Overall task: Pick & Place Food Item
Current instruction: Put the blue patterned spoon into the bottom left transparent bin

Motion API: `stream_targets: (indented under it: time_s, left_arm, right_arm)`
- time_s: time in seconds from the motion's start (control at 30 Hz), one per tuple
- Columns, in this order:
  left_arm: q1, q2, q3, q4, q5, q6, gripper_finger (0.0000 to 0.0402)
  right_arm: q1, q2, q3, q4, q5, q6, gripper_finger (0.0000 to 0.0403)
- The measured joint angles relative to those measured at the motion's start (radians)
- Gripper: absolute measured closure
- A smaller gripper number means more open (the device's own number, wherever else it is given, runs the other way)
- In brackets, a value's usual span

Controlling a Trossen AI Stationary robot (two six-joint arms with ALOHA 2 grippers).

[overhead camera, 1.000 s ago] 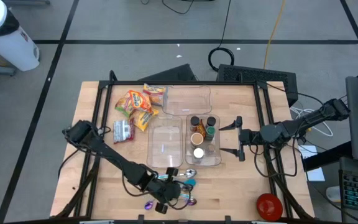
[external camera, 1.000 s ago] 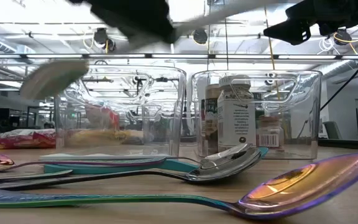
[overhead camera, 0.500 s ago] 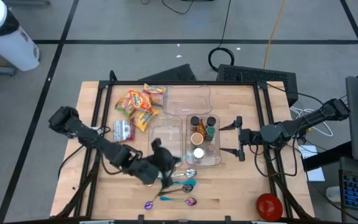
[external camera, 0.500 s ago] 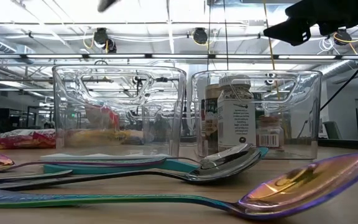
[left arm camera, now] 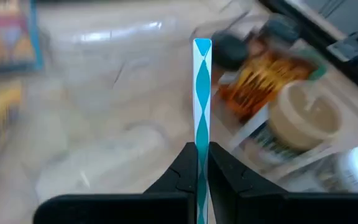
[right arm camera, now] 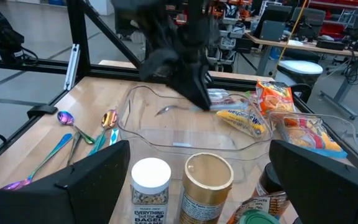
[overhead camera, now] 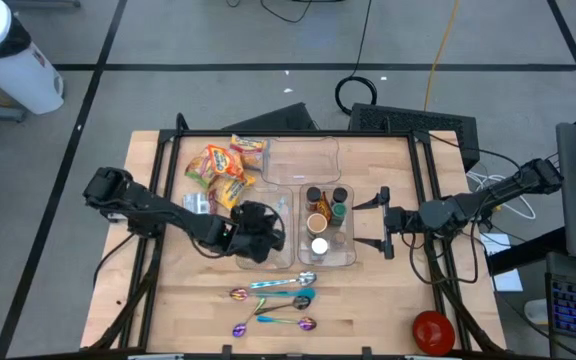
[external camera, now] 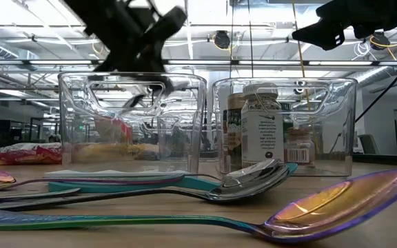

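Tabletop: left end effector (overhead camera: 264, 236), clenched on a striped-handled spoon (left arm camera: 201, 93), has moved over the empty bin (overhead camera: 249, 212).

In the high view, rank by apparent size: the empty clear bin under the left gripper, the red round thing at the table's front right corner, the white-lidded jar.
1. Empty clear bin, clearly largest.
2. Red round thing.
3. White-lidded jar, smallest.
The left gripper covers part of the bin, but the order is not in doubt.
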Motion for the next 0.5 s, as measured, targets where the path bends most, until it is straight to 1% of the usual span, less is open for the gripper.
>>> stream_targets:
  time_s: [0.1, 0.2, 0.3, 0.4, 0.5]
  left_arm:
    - [0.009, 0.000, -0.067, 0.087, 0.025, -0.040, 0.0384]
    - [0.021, 0.000, -0.091, 0.131, 0.048, -0.057, 0.0383]
    - [0.035, 0.000, -0.099, 0.133, 0.076, -0.059, 0.0382]
    - [0.043, 0.000, -0.101, 0.138, 0.081, -0.036, 0.0380]
    - [0.043, 0.000, -0.101, 0.134, 0.081, -0.038, 0.0364]
  right_arm:
    - [0.000, 0.000, 0.000, 0.000, 0.000, 0.000, 0.0023]
    - [0.000, 0.000, 0.000, 0.000, 0.000, 0.000, 0.0023]
    - [0.000, 0.000, 0.000, 0.000, 0.000, 0.000, 0.0023]
    - [0.000, 0.000, 0.000, 0.000, 0.000, 0.000, 0.0023]
    - [0.000, 0.000, 0.000, 0.000, 0.000, 0.000, 0.0023]
